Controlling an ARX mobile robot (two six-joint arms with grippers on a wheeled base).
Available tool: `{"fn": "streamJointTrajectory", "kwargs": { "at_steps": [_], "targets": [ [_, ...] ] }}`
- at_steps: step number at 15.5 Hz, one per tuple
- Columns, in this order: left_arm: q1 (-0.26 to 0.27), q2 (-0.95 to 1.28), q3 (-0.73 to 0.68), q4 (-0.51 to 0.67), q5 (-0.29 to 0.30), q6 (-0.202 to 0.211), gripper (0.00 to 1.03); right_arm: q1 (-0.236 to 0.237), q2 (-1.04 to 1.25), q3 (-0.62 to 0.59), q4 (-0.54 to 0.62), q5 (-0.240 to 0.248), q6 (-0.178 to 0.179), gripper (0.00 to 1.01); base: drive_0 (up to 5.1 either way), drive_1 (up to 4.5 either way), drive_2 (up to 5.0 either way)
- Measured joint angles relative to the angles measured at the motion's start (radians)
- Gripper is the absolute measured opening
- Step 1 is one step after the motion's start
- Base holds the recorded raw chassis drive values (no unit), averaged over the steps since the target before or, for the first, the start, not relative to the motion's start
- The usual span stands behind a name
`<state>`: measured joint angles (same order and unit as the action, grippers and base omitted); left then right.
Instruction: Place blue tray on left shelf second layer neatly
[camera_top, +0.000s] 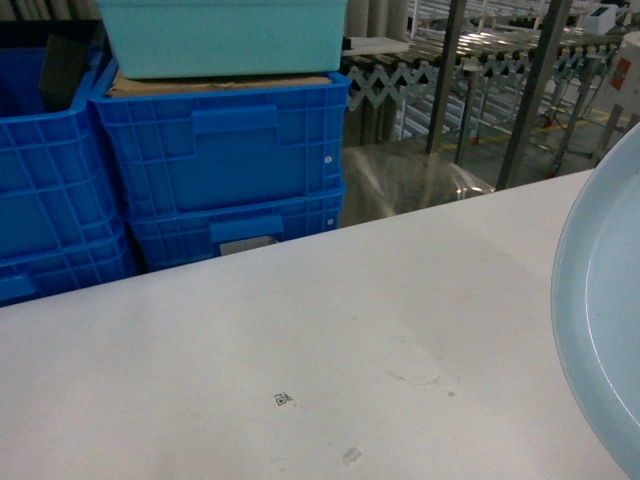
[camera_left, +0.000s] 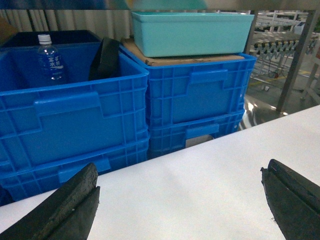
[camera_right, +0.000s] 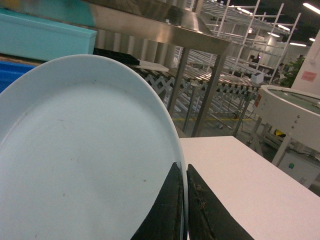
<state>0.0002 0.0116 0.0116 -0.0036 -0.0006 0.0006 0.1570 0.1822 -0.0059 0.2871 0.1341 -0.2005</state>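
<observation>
Faintly, bottle (camera_left: 50, 59) label unreadable, right end effector (camera_right: 183, 210) pinching blue tray (camera_right: 85, 165)

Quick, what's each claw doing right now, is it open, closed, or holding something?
Left claw: open, holding nothing, above the white table.
Right claw: closed on the rim of the blue tray.

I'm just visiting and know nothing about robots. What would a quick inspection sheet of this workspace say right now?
Surface: white tabletop, faint scuffs, one tiny printed mark.
Job's things: pale light-blue shallow plastic tray, gripped at its rim; shiny steel rack shelf behind.
Clutter: stacked dark-blue ribbed crates; teal rectangular box on top; clear water bottle in the left crate.
Grippers: left gripper fingers apart, empty; right gripper pinching the tray.
Cables: nothing seen.
Surroundings: roller conveyors.
</observation>
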Motion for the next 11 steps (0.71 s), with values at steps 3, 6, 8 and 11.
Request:
{"fn": "streamJointTrajectory", "kwargs": {
  "at_steps": [3, 6, 8, 11],
  "targets": [
    [0.0, 0.0, 0.0, 0.0, 0.0, 0.0, 0.98, 0.0, 0.0, 0.0, 0.0, 0.0, 0.0, 0.02, -1.6, -1.56, -1.6],
    [0.0, 0.0, 0.0, 0.0, 0.0, 0.0, 0.98, 0.0, 0.0, 0.0, 0.0, 0.0, 0.0, 0.02, -1.6, -1.57, -1.6],
    [0.0, 0.0, 0.0, 0.0, 0.0, 0.0, 0.98, 0.0, 0.0, 0.0, 0.0, 0.0, 0.0, 0.02, -1.5, -1.54, -1.5],
    [0.0, 0.0, 0.0, 0.0, 0.0, 0.0, 0.98, 0.0, 0.0, 0.0, 0.0, 0.0, 0.0, 0.02, -1.6, -1.62, -1.6]
  ]
}}
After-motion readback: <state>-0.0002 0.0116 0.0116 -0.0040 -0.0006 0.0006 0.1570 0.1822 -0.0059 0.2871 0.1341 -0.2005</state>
